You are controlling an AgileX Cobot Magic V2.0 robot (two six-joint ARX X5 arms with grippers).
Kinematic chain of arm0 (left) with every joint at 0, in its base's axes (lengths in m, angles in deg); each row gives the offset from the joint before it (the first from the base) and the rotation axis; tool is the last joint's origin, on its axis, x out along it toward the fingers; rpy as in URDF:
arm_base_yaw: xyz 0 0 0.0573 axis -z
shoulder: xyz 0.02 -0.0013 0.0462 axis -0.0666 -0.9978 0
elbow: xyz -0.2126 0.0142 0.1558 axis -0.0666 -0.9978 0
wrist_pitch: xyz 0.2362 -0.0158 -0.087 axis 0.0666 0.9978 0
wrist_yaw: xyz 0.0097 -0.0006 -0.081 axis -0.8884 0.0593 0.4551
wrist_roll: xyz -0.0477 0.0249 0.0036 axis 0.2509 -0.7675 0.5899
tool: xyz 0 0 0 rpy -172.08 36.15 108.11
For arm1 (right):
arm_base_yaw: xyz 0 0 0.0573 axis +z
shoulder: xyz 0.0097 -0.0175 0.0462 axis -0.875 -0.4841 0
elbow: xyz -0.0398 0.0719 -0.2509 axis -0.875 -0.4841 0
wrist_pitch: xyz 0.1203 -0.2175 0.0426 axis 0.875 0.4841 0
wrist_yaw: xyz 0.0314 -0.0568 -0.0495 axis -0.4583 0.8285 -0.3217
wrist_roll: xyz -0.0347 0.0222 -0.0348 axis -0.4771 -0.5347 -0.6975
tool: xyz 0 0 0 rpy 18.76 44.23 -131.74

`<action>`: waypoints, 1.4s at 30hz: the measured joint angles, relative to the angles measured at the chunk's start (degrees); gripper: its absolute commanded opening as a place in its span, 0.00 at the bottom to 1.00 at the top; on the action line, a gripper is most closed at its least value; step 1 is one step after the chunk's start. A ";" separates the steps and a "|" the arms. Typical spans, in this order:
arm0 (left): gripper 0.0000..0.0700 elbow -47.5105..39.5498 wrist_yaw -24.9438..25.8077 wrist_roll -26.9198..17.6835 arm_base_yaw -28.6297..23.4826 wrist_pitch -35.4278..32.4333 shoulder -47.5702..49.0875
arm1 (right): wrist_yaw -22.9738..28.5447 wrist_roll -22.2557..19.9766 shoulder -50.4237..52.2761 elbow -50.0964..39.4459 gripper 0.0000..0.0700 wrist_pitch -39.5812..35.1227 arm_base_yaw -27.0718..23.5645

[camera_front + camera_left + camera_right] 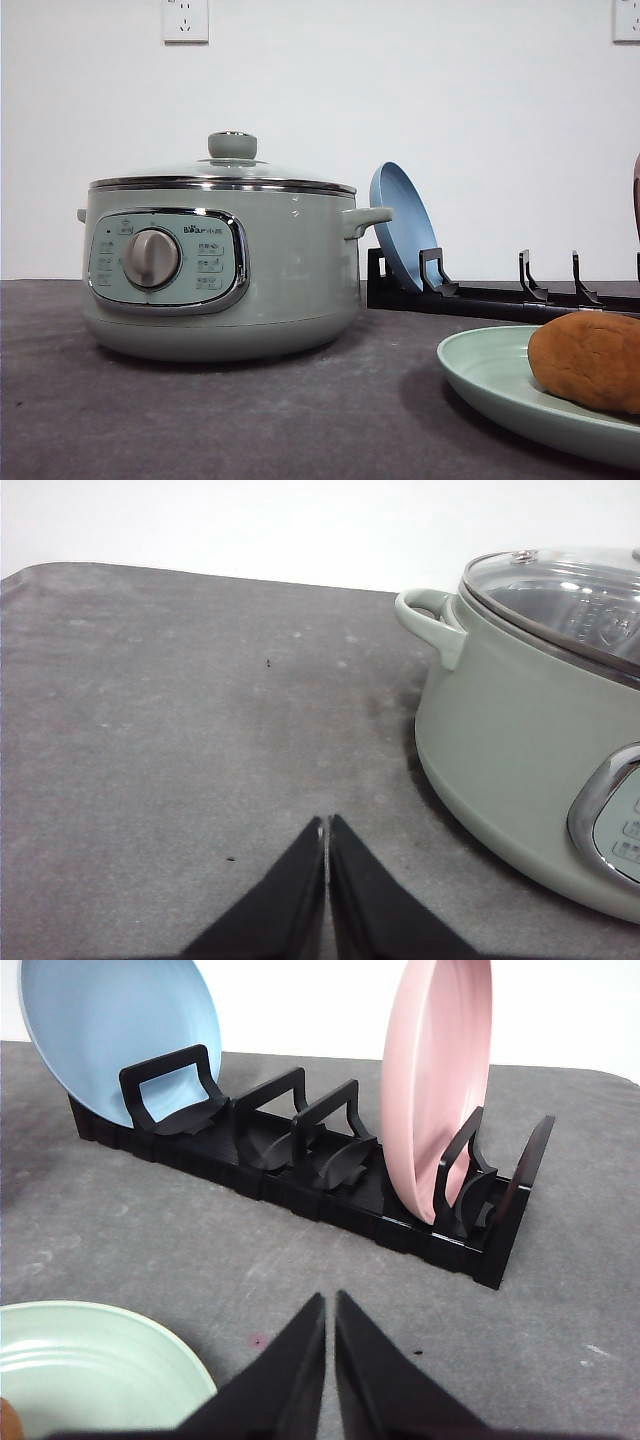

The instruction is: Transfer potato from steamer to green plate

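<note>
Nearest the front camera, at lower right, the green plate lies flat on the dark grey worktop, and the potato rests on it, its brown-orange rough skin cut off by the frame edge. Behind and to the left stands the steamer, pale sage green, with its glass lid seated on the chrome rim, a green knob on top, a silver dial in the front control panel, and a side handle projecting at each side. Just beside the steamer's right handle, a black plate rack runs along the back of the worktop before a white wall; a blue plate leans upright in its first slot. From the right wrist view, the same rack carries the blue plate at one end and a pink plate standing upright near the other end, with vacant slots between them. The right claw hovers over bare worktop, its black fingers clenched tip to tip on nothing, with the rim of the green plate near it and the rack beyond. From the left wrist view, the left claw is likewise clenched and holds nothing, above bare worktop, with the steamer near it to one side.
</note>
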 measured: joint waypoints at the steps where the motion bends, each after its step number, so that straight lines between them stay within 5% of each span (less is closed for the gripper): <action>1: 0.00 0.00 0.00 0.00 0.02 0.00 0.00 | 0.00 0.00 0.00 0.00 0.01 0.00 0.00; 42: 0.00 0.00 0.00 0.00 0.02 0.00 0.00 | -0.02 0.00 0.00 0.00 0.01 0.00 0.00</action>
